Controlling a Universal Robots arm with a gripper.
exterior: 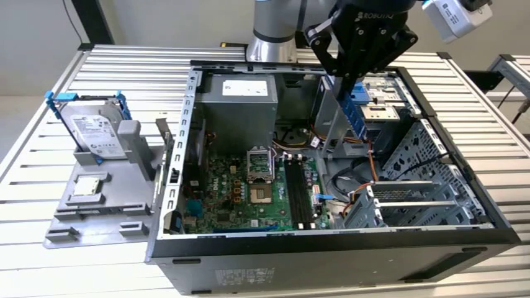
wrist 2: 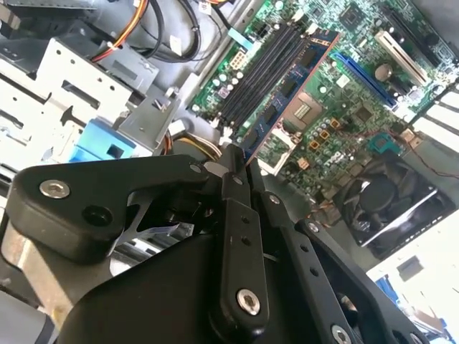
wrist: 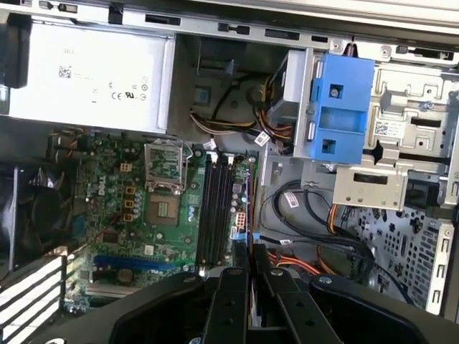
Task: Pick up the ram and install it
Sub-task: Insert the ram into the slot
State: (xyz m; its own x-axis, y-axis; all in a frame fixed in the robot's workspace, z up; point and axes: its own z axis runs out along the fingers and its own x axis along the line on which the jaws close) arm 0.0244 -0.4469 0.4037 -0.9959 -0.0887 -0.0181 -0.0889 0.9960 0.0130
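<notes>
- The gripper [exterior: 346, 73] hangs over the open case [exterior: 331, 248], and its fingers are pinched on the top end of the ram [exterior: 356, 108].
- The ram hangs nearly upright from the fingers, long side down and a touch tilted. Its lower end is inside the case opening but clear of the board.
- In the exterior view it sits towards the back of the case, just beside the blue bracket [exterior: 361, 93], on the exterior view's right of the slots [exterior: 298, 192].
- The ram is not yet seated; it is held in the air, apart from the slots.
- In the second wrist view the ram [wrist 2: 290, 97] runs out from between the fingertips [wrist 2: 235, 166] and points towards the motherboard [wrist 2: 337, 122]. The black slots [wrist 2: 262, 72] lie just beside its line.
- In the first wrist view the fingers [wrist: 231, 294] sit close together, with the slots [wrist: 217, 208] beyond them.
- The power supply [exterior: 240, 93] fills the back corner of the case, and a black fan [wrist 2: 387, 208] sits at the board's edge.
- On the exterior view's left, a hard drive [exterior: 95, 130] stands on edge in a grey fixture [exterior: 91, 211] on the slatted table [exterior: 83, 273], well apart from the gripper.
</notes>
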